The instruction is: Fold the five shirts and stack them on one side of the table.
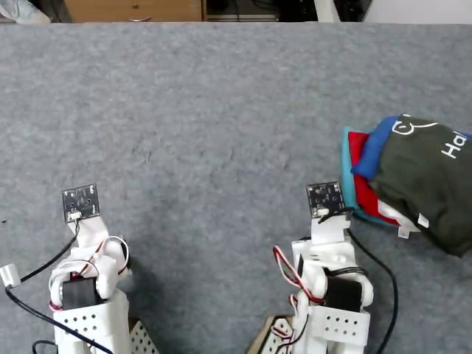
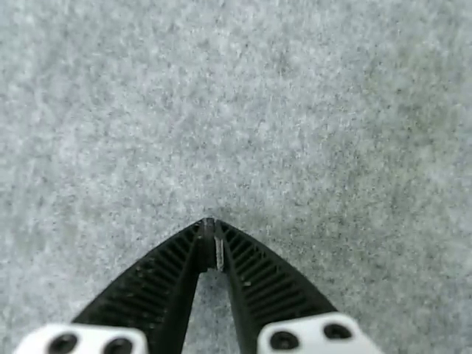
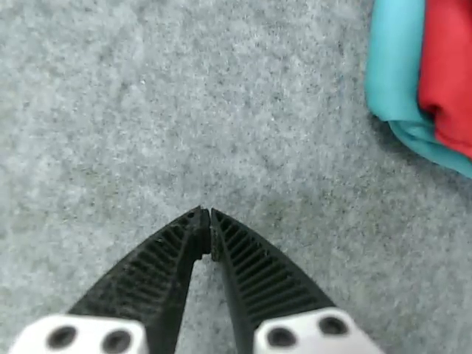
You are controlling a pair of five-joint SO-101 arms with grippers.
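Note:
A stack of folded shirts [image 1: 413, 184] lies at the table's right edge: a dark green shirt [image 1: 431, 181] on top, a blue one [image 1: 372, 147] under it, then a red shirt [image 1: 363, 188] and a teal shirt [image 1: 346, 158] at the bottom. The teal shirt [image 3: 394, 66] and the red shirt [image 3: 450, 66] also show in the right wrist view. My right gripper [image 3: 206, 214] is shut, empty, over bare carpet just left of the stack. My left gripper [image 2: 209, 223] is shut and empty above the carpet at the front left.
Grey carpet [image 1: 221, 118] covers the table, with wide free room across the middle and left. Both arm bases [image 1: 88, 310] [image 1: 328, 295] stand at the front edge with cables. Wooden furniture [image 1: 133, 10] lines the far side.

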